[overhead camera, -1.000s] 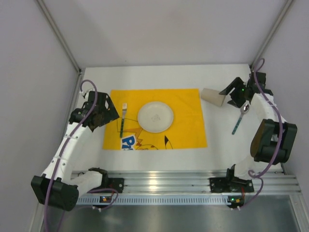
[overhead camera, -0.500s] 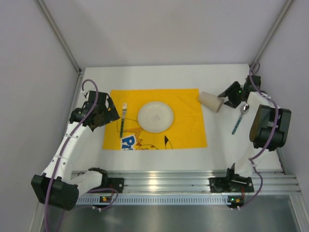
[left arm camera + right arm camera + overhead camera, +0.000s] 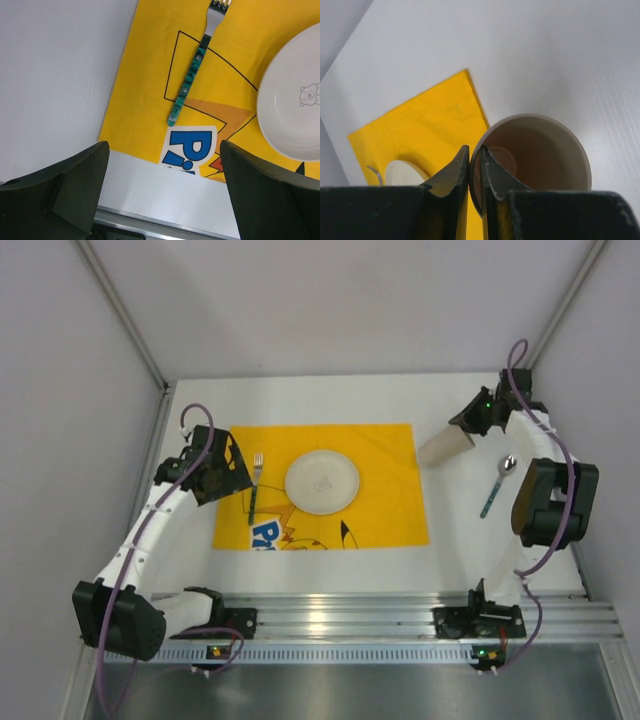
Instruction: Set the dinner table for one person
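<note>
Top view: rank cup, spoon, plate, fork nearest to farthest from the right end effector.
1. cup, rim pinched by the right end effector.
2. spoon, on the table's right side.
3. plate, centre of the yellow cloth.
4. fork, left of the plate.

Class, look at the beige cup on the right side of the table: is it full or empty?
Empty. The right wrist view looks straight into the cup and shows only its bare inner wall and bottom, with nothing inside.

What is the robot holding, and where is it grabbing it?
The right gripper pinches the tan cup by its rim, one finger inside, one outside. The left gripper is open and holds nothing.
</note>
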`<state>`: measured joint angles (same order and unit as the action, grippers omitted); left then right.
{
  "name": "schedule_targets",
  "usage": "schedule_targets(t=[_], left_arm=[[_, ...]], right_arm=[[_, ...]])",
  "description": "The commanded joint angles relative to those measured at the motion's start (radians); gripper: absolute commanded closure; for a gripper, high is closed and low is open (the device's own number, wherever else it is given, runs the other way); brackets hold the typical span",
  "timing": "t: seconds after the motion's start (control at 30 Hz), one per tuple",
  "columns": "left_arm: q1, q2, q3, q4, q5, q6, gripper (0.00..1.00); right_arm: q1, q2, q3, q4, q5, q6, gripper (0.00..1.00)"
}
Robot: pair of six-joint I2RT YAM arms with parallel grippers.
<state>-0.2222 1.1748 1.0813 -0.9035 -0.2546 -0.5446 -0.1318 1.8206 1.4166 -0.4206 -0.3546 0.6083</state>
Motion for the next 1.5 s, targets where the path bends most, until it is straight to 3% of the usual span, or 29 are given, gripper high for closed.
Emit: schedule_targets(t=[0.0,0.17,0.33,0.5,0.83,1.0,1.27,1.47], left_arm=[[0.004,0.013,-0.012,0.080,0.023,0.005,0.03],[0.004,0.036,-0.023,0.116,0.038,-0.003,0.03],[0.004,0.048,-0.015,0.123,0.052,-0.012,0.03],[0.004,0.028,-0.006,0.104,0.048,-0.008,0.03],[0.006,-0.069,0.009,-0.009,0.003,-0.014,0.03],[0.006,-0.127,0.000,-0.072,-0.023,-0.032,0.02],[0.006,-0.178,-0.008,-0.124,-0.046,-0.031,0.02],[0.006,-0.156,0.015,-0.121,-0.032,-0.018,0.02]], right_arm=[[0.052,-0.133,0.160,-0.148,0.110,-0.096,1.00],[0.188,-0.190,0.281,-0.228,0.209,-0.177,1.00],[0.403,-0.155,0.317,-0.233,0.396,-0.228,1.00],[0.570,-0.015,0.358,-0.207,0.665,-0.255,1.00],[0.673,0.288,0.657,-0.179,0.991,-0.349,1.00],[0.679,0.309,0.610,-0.158,1.051,-0.315,1.00],[0.684,0.185,0.273,-0.021,1.023,-0.187,1.00],[0.690,0.138,0.183,-0.003,1.002,-0.116,1.00]])
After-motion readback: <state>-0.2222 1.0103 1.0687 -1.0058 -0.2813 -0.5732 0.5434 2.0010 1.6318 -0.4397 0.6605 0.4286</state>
